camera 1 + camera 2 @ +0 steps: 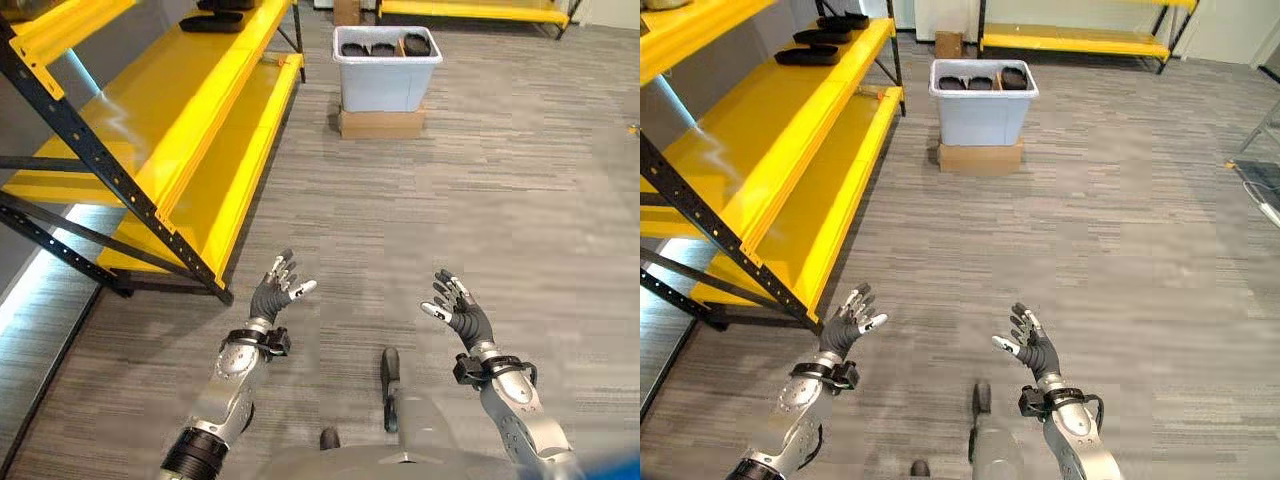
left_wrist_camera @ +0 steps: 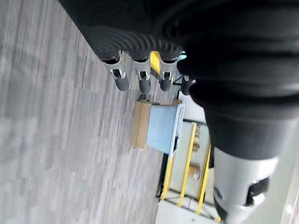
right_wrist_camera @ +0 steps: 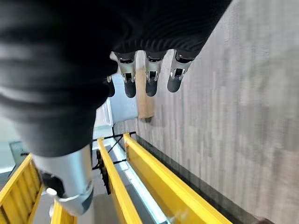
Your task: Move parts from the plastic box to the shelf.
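A pale grey plastic box [image 1: 385, 75] stands far ahead on a flat cardboard box [image 1: 380, 123], with several black parts [image 1: 383, 47] lying in it. The yellow shelf [image 1: 170, 130] runs along the left, and black parts [image 1: 818, 44] lie on its far end. My left hand [image 1: 272, 296] and right hand [image 1: 462, 312] are both raised low in front of me, open and holding nothing, well short of the box. The box [image 2: 162, 128] also shows past my left fingers [image 2: 142, 80] in the left wrist view.
Grey carpet stretches between me and the box. A second yellow shelf [image 1: 1080, 40] stands against the back wall behind the box. The near shelf's black upright and foot [image 1: 130, 205] reach out toward my left hand.
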`<state>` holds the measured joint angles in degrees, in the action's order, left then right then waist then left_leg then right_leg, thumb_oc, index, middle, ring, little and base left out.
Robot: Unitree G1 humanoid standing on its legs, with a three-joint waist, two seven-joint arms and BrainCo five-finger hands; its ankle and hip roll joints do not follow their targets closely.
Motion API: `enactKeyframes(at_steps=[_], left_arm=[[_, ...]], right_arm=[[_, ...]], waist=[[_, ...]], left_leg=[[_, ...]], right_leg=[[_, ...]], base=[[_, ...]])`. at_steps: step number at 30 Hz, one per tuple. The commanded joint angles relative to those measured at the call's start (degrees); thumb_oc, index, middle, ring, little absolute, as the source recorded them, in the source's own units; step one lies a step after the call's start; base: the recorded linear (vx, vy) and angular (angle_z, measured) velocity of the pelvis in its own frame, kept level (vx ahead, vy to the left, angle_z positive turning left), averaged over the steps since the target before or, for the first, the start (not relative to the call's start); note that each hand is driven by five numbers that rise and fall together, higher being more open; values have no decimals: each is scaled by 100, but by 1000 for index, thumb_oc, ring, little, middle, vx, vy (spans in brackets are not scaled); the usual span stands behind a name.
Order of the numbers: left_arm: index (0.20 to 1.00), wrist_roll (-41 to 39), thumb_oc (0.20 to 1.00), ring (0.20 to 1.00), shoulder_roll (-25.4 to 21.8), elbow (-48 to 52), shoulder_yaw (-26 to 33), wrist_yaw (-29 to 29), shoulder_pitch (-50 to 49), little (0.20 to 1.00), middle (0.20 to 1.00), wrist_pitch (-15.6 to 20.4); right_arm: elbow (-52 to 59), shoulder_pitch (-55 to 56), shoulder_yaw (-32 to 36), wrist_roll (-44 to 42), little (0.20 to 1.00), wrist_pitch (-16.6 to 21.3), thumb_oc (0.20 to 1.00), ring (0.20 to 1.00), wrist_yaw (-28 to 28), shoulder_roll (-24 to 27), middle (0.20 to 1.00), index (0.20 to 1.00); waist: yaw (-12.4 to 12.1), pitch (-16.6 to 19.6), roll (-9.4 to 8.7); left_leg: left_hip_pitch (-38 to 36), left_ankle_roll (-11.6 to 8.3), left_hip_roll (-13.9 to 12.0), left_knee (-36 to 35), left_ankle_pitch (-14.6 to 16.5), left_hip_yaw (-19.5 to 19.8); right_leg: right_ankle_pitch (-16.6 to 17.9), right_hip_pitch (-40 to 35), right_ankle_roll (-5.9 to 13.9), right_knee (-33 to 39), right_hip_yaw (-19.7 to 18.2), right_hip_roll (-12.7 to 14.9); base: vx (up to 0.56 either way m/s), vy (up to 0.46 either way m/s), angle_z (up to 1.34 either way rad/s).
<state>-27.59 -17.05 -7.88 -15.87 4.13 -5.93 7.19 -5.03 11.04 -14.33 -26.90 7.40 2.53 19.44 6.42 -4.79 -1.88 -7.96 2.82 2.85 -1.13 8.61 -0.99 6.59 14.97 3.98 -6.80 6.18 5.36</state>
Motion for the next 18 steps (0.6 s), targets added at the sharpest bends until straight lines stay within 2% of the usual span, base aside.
enactKeyframes(at_steps=[1, 2, 3, 5, 6, 7, 8, 9, 10, 11, 12, 13, 15, 16, 17, 18], left_arm=[[1000, -4, 1000, 1000, -150, 386, 148, -132, 176, 1000, 1000, 423], [1000, -88, 1000, 1000, -143, 390, 151, -123, 161, 1000, 1000, 428], [1000, -180, 1000, 1000, -150, 404, 165, -172, 142, 1000, 1000, 426], [1000, -204, 1000, 1000, -191, 479, 190, -204, 53, 1000, 1000, 393], [1000, -222, 1000, 1000, -221, 526, 203, -232, 24, 1000, 1000, 397], [1000, -223, 1000, 1000, -225, 529, 203, -232, 24, 1000, 1000, 395], [1000, -253, 1000, 1000, -216, 514, 192, -228, -70, 1000, 1000, 358], [1000, -271, 1000, 1000, -219, 517, 201, -228, -99, 1000, 1000, 345], [1000, -280, 1000, 1000, -205, 495, 236, -223, -147, 1000, 1000, 348], [1000, -283, 1000, 1000, -204, 504, 272, -239, -201, 1000, 1000, 354], [1000, -243, 1000, 1000, -194, 467, 301, -236, -245, 1000, 1000, 364], [1000, -178, 1000, 1000, -193, 465, 294, -260, -285, 1000, 1000, 377], [1000, -175, 1000, 1000, -191, 466, 291, -259, -290, 1000, 1000, 377], [1000, -134, 1000, 1000, -197, 436, 270, -243, -233, 1000, 1000, 400], [1000, -111, 1000, 1000, -195, 402, 283, -259, -230, 1000, 1000, 392], [1000, -111, 1000, 1000, -195, 402, 282, -260, -232, 1000, 1000, 392]], right_arm=[[271, -160, 215, -60, 1000, 393, 1000, 1000, -84, 249, 1000, 1000], [213, -161, 241, -114, 1000, 408, 1000, 1000, -98, 259, 1000, 1000], [242, -124, 253, -158, 1000, 401, 1000, 1000, -118, 296, 1000, 1000], [292, -55, 289, -183, 1000, 425, 1000, 1000, -186, 363, 1000, 1000], [305, -37, 302, -178, 1000, 420, 1000, 1000, -216, 419, 1000, 1000], [306, -37, 303, -178, 1000, 419, 1000, 1000, -217, 416, 1000, 1000], [298, 8, 315, -167, 1000, 406, 1000, 1000, -169, 471, 1000, 1000], [269, 8, 314, -184, 1000, 406, 1000, 1000, -150, 460, 1000, 1000], [244, -4, 305, -184, 1000, 425, 1000, 1000, -125, 440, 1000, 1000], [229, 3, 312, -176, 1000, 416, 1000, 1000, -141, 422, 1000, 1000], [184, 7, 303, -124, 1000, 440, 1000, 1000, -156, 414, 1000, 1000], [162, 35, 299, -66, 1000, 442, 1000, 1000, -168, 395, 1000, 1000], [161, 40, 298, -64, 1000, 444, 1000, 1000, -168, 396, 1000, 1000], [135, 36, 301, 26, 1000, 436, 1000, 1000, -129, 386, 1000, 1000], [125, 61, 274, 48, 1000, 397, 1000, 1000, -157, 343, 1000, 1000], [126, 64, 273, 48, 1000, 397, 1000, 1000, -157, 342, 1000, 1000]], waist=[[113, -27, 218], [117, -22, 255], [77, -24, 231], [-29, -130, 138], [-113, -209, 29], [-102, -210, 35], [-287, -392, -119], [-359, -409, -175], [-450, -428, -183], [-497, -396, -201], [-560, -385, -165], [-639, -314, -77], [-636, -338, -96], [-684, -319, -38], [-707, -260, 5], [-713, -264, 1]], left_leg=[[-749, -446, -550, 496, 15, -229], [-577, -607, -636, 979, -373, -217], [-375, -669, -677, 1409, -636, -244], [240, -768, -740, 2859, -1233, -158], [491, -762, -646, 3374, -1373, -113], [524, -765, -655, 3424, -1355, -96], [1172, -582, -636, 3644, -974, -367], [1475, -528, -537, 3509, -873, -383], [1728, -443, -403, 3069, -680, -359], [1753, -399, -354, 2782, -625, -333], [1899, -405, -406, 1968, -704, -252], [2027, -528, -588, 894, -1240, -115], [1921, -534, -566, 754, -1310, -119], [2058, -653, -711, -14, -1654, -206], [1942, -665, -720, -143, -1817, -291], [1925, -665, -718, -156, -1821, -300]], right_leg=[[-50, -37, 164, 26, 88, -321], [-102, -109, 51, 17, 58, -453], [-201, -253, -8, 56, 64, -490], [-349, -616, -241, 157, -3, -585], [-404, -762, -307, 196, -31, -530], [-404, -754, -310, 192, -16, -536], [-569, -1167, -346, 305, -139, -438], [-576, -1282, -320, 362, -208, -389], [-616, -1411, -263, 432, -285, -377], [-631, -1455, -223, 459, -338, -349], [-716, -1574, -187, 537, -389, -371], [-800, -1771, -162, 651, -435, -446], [-805, -1821, -164, 667, -430, -426], [-913, -2092, -131, 794, -439, -459], [-1030, -2287, -84, 825, -491, -464], [-1033, -2295, -83, 826, -497, -460]], base=[[325, -187, 31], [405, -243, 27], [293, -217, 18], [263, -235, -15], [142, -160, -52], [294, -155, -48], [306, -89, -42], [437, -57, -9], [275, 61, -7], [339, 109, -18], [434, 146, -70], [364, 114, -74], [244, 69, -39], [488, 175, -15], [490, 176, -18], [237, 95, -13]])
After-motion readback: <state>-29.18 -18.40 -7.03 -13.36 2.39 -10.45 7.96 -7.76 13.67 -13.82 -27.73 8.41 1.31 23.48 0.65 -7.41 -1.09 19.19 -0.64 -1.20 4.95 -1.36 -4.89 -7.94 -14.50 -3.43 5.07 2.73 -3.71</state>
